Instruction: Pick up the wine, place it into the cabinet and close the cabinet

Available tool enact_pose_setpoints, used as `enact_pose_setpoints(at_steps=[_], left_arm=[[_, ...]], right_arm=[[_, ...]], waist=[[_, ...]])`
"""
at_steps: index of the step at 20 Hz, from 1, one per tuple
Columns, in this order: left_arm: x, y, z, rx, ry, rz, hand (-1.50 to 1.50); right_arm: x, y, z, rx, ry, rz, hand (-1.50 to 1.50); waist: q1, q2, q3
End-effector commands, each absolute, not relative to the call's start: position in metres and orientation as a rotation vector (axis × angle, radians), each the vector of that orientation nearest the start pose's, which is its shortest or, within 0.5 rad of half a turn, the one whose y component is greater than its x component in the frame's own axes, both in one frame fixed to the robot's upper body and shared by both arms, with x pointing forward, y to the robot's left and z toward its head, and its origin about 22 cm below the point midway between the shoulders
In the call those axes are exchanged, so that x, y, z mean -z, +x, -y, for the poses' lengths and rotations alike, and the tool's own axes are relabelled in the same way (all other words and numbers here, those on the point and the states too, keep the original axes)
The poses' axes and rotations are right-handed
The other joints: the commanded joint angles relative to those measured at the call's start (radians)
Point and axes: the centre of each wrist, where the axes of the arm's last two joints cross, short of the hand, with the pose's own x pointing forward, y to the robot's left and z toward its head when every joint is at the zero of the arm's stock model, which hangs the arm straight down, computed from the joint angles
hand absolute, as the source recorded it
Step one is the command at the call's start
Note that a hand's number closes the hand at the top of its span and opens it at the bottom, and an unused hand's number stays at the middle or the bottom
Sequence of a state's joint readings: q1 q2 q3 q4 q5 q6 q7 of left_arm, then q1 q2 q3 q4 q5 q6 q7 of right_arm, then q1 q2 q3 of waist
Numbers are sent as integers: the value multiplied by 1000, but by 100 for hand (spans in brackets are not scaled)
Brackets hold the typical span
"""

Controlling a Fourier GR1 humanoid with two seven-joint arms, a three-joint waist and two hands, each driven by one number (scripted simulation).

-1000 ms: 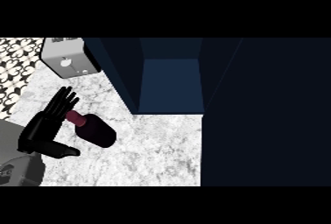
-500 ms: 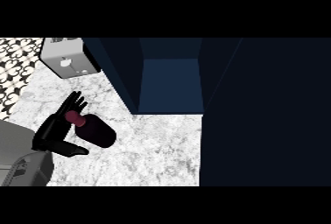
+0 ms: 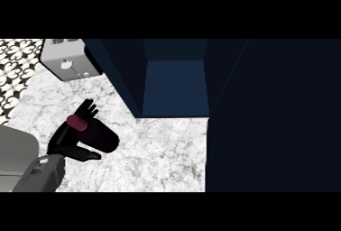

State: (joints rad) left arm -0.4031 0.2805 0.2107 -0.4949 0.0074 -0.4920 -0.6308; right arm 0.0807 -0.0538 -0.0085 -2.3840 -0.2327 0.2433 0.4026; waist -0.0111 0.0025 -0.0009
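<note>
The left hand (image 3: 66, 140) has its fingers (image 3: 86, 109) and thumb open round the wine bottle (image 3: 95, 133), which still stands on the marbled table (image 3: 160, 149), its dark red cap beside the fingers. Beyond the fingers to the right stands the open cabinet (image 3: 174, 92); ahead of them sits a toaster (image 3: 68, 64).

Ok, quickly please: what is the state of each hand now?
Left hand: open around the wine bottle, not yet gripping it.
Right hand: not in view.
</note>
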Motion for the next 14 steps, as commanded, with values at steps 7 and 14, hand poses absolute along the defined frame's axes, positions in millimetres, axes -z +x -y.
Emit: enact_pose_setpoints(at_steps=[7,14], left_arm=[[129,271,-331,57,-319,1505,-150],[148,250,-328,-20,-411,1506,-150]], right_arm=[[-173,153,250,-259,227,1934,-150],[-165,159,233,-292,245,1917,-150]], waist=[[-3,0,0],[-12,7,-3]])
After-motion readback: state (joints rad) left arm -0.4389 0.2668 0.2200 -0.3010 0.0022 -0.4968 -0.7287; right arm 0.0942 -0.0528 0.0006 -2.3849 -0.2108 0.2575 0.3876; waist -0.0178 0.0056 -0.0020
